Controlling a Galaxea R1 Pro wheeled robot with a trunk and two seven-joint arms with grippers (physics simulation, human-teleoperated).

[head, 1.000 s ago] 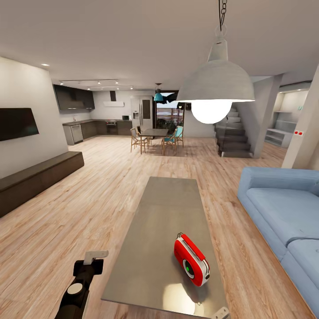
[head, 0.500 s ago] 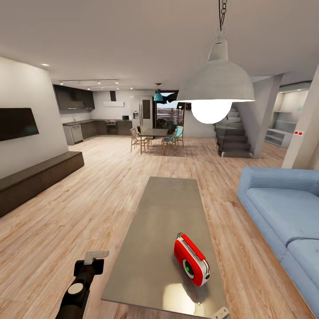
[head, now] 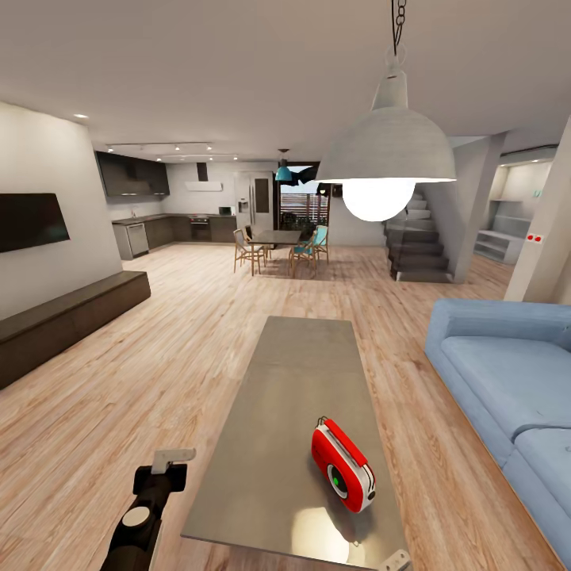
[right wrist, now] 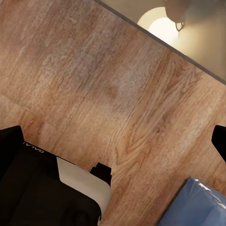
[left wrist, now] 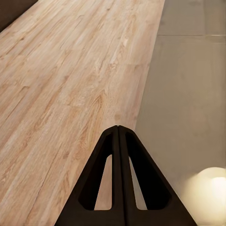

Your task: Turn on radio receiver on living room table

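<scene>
On the grey table (head: 293,412) sits the radio receiver (head: 342,465); left gripper (left wrist: 118,129) closed, empty.

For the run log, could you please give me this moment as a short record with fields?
radio receiver: upright near the table's near end, dial facing the camera's left, untouched
table: long, grey, glossy, stretching away from the robot
left gripper: fingers pressed together, empty, over the floor beside the table's edge
right gripper: open, empty
sofa: blue, to the right of the table
pendant lamp: lit, hanging above the table
</scene>
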